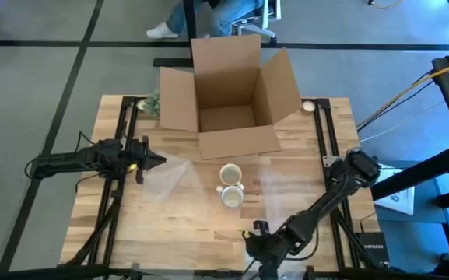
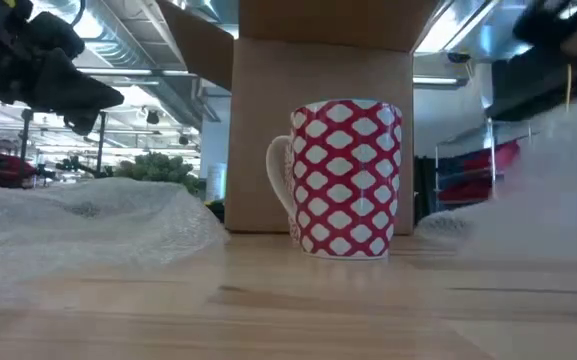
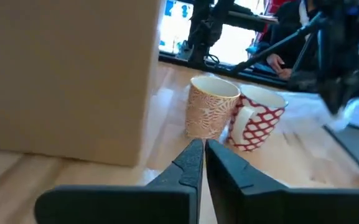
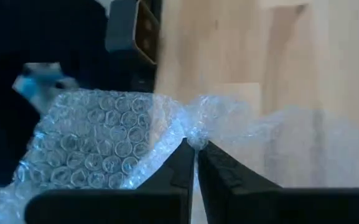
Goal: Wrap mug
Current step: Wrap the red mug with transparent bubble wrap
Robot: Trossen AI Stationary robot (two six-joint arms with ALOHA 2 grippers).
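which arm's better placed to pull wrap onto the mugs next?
Right, likely. The right gripper is already shut on bubble wrap at the table's near edge. The left gripper is shut, holding nothing, facing the mugs.

A red mug (image 2: 346, 180) with a white diamond pattern stands upright on the wooden table (image 2: 288, 310), handle to the left. A cardboard box (image 2: 318, 120) rises just behind it. Bubble wrap (image 2: 88, 215) lies crumpled at left, more at right (image 2: 558, 190).
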